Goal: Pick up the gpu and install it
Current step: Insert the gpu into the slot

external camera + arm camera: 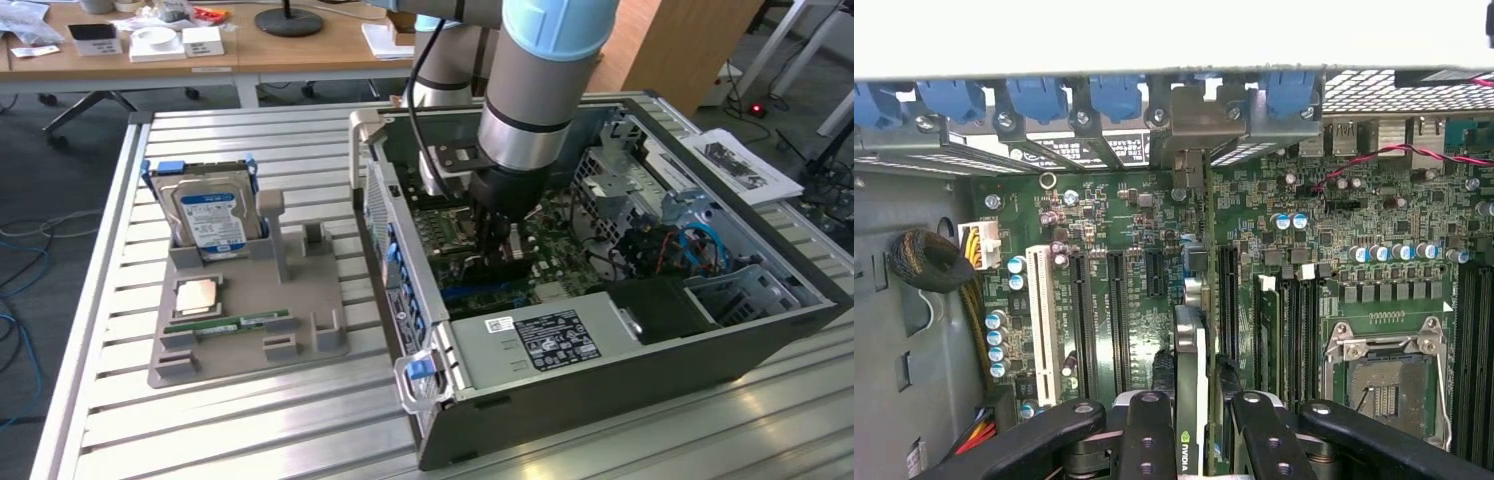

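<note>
Inside the open computer case [667, 360], my gripper [498, 243] hangs low over the green motherboard [1134, 230]. The gpu [1189, 350] is a thin black card seen edge-on, with a small green logo near the fingers. My gripper [1189, 425] is shut on the gpu, one black finger [1146, 430] on each flat side. The card runs from the fingers toward its metal end bracket [1189, 125] at the case's rear slot wall. It stands upright along the black expansion slots [1116, 320]. Whether its lower edge sits in a slot is hidden.
A grey holder [300, 345] on the slatted table carries a silver hard drive with blue label [211, 218], a green memory stick [247, 322] and a square chip [198, 295]. Blue clips [1034, 98] line the rear wall. A processor socket [1384, 375] and cables [929, 260] flank the card.
</note>
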You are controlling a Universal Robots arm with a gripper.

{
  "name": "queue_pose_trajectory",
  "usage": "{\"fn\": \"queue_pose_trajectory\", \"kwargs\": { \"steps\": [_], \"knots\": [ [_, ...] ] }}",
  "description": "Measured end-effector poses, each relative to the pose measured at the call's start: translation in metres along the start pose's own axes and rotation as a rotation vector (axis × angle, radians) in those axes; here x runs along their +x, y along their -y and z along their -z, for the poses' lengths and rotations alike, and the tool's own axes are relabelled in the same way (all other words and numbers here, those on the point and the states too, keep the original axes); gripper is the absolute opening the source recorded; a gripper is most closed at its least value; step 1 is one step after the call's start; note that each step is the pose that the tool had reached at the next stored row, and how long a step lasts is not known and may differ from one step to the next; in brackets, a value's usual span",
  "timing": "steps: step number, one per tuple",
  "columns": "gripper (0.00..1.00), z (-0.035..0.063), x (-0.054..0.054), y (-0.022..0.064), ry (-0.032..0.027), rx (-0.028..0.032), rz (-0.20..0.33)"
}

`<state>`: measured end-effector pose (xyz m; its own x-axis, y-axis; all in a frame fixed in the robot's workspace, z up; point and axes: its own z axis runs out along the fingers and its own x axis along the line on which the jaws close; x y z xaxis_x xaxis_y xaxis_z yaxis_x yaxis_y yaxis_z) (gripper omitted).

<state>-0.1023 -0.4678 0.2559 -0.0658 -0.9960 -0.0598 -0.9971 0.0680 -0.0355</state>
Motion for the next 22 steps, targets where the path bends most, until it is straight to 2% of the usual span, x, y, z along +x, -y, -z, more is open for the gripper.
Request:
{"fn": "queue_pose_trajectory", "kwargs": {
  "steps": [22],
  "knots": [
    [0.27, 0.0001, 0.0000, 0.0000, 0.0001, -0.0004, 0.007]
  ]
}}
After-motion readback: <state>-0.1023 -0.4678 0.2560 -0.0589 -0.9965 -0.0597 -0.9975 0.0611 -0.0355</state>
